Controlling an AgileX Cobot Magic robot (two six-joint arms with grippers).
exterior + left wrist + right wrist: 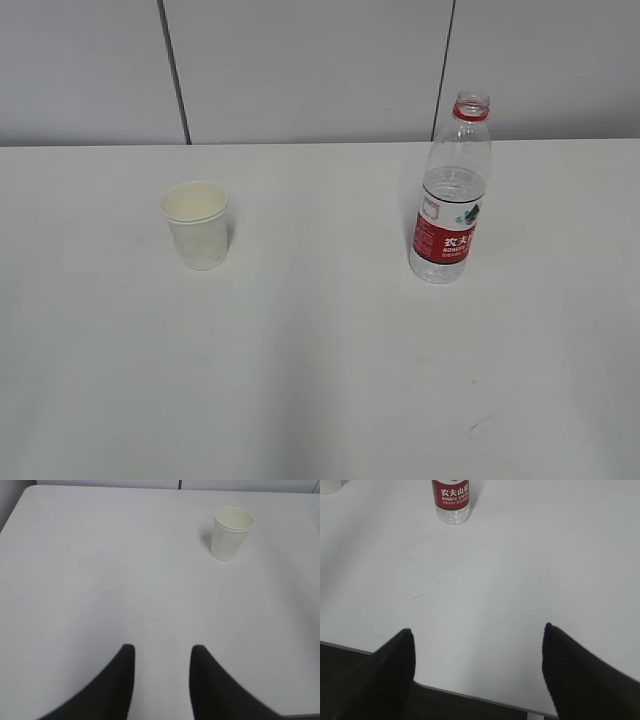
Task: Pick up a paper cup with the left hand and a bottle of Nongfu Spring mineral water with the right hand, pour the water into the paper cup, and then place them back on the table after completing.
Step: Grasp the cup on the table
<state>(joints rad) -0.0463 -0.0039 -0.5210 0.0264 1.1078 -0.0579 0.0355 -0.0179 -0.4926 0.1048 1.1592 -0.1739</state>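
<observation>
A white paper cup stands upright and empty on the white table, left of centre. It also shows in the left wrist view, far ahead and to the right of my left gripper, which is open and empty. The Nongfu Spring bottle stands upright on the right, uncapped, with a red label and clear water up to its shoulder. Its base shows at the top of the right wrist view. My right gripper is wide open and empty, near the table's front edge. Neither arm shows in the exterior view.
A small dark scuff mark lies on the table in front of the bottle; it also shows in the right wrist view. A grey panelled wall stands behind the table. The table's front edge runs under the right gripper.
</observation>
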